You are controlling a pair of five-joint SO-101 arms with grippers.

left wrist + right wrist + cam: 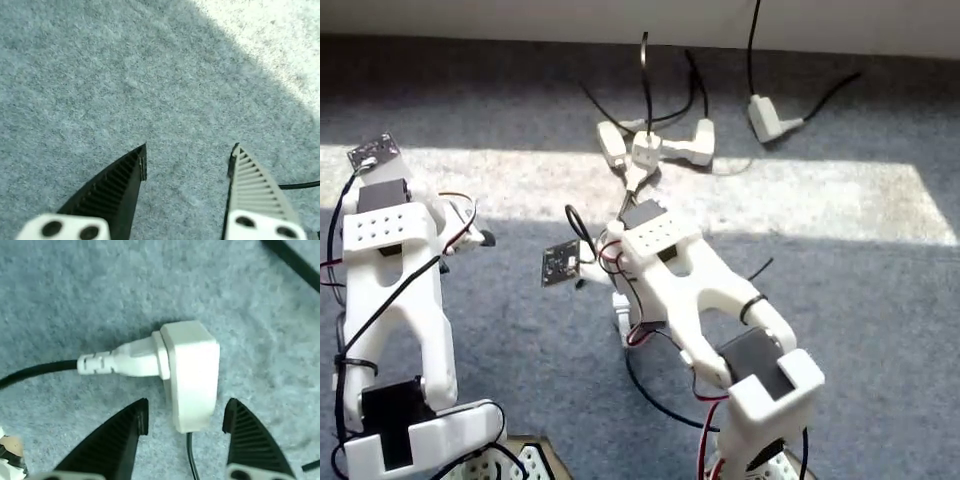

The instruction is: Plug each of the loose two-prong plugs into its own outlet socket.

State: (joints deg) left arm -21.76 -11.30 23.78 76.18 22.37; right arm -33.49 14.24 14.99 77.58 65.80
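Note:
A white outlet socket block (192,372) lies on the grey carpet with a white two-prong plug (130,360) seated in its side, its black cord trailing away. My right gripper (186,407) hovers open just above this block, one finger on each side, not touching it. In the high view the right gripper (636,184) sits at the near edge of a cluster of white plugs and sockets (655,147). Another white plug (765,118) with a black cord lies apart at the back right. My left gripper (189,150) is open over bare carpet, holding nothing.
Black cords (646,70) run from the cluster toward the back wall. A thin black cable (300,186) crosses the carpet near the left gripper. The left arm (390,290) stands at the left side. A sunlit band (820,200) crosses the carpet.

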